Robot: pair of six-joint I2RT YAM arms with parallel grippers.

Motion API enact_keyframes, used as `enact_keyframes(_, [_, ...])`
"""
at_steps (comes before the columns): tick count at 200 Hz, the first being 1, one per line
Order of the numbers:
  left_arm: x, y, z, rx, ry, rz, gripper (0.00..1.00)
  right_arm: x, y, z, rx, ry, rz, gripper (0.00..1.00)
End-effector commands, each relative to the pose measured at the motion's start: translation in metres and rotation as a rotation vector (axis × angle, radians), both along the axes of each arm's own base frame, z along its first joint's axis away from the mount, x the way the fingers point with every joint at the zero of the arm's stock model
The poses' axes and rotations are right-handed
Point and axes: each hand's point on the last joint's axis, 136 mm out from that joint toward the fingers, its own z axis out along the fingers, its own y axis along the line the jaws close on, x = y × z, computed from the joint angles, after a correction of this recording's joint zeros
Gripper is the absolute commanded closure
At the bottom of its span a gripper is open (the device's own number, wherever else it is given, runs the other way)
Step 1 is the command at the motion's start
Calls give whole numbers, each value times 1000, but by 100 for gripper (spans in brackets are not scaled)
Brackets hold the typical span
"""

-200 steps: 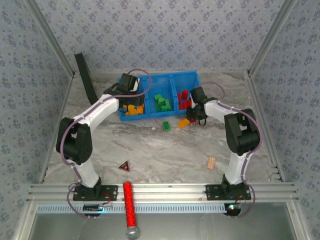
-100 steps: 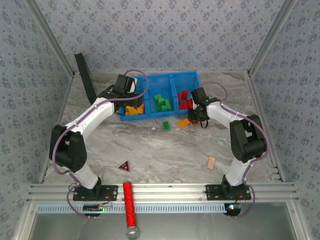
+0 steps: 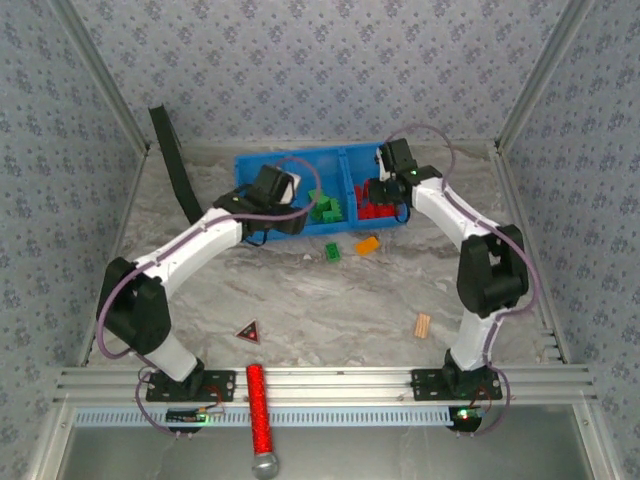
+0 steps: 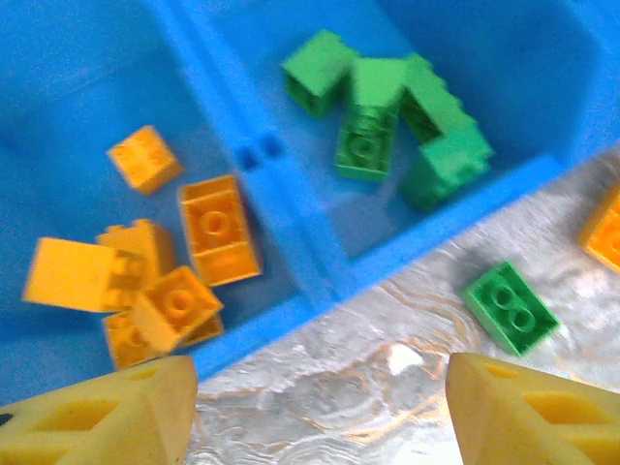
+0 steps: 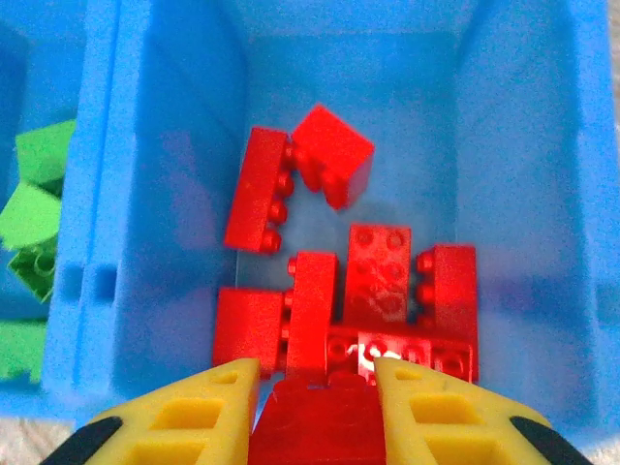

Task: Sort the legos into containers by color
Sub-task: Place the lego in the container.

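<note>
Grey-veined marble table, evenly lit; blue-grey floral walls on three sides; aluminium rail along its near edge.

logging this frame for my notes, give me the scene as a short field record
bin: blue bin, three compartments, orange left, green middle, red right
left end effector: open, holding nothing
right end effector: shut on red brick, over the red compartment
loose on table: green brick, orange brick

Blue bin; red, green, orange legos; grey marbled table
</note>
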Motion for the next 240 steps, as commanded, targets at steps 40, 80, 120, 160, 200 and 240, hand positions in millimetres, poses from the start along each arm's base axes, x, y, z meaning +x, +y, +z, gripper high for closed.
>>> enact_keyframes(40, [-50,-81,-16,6,12,-339,30,36,11,-38,3,53,32,70])
enact_keyframes(80, [-51,-120,-38,17,35,-432,30,36,17,-56,4,82,41,68])
enact_keyframes(120, [-33,-150,-61,30,14,-456,28,34,16,-53,18,62,52,60])
enact_keyframes(160, [-26,-171,-87,67,36,-478,28,34,19,-39,36,45,77,56])
enact_keyframes(200, [-18,-175,-104,115,34,-461,25,33,22,-25,49,26,91,52])
enact_keyframes(240, [-8,-178,-115,149,19,-446,23,24,23,-4,70,8,120,47])
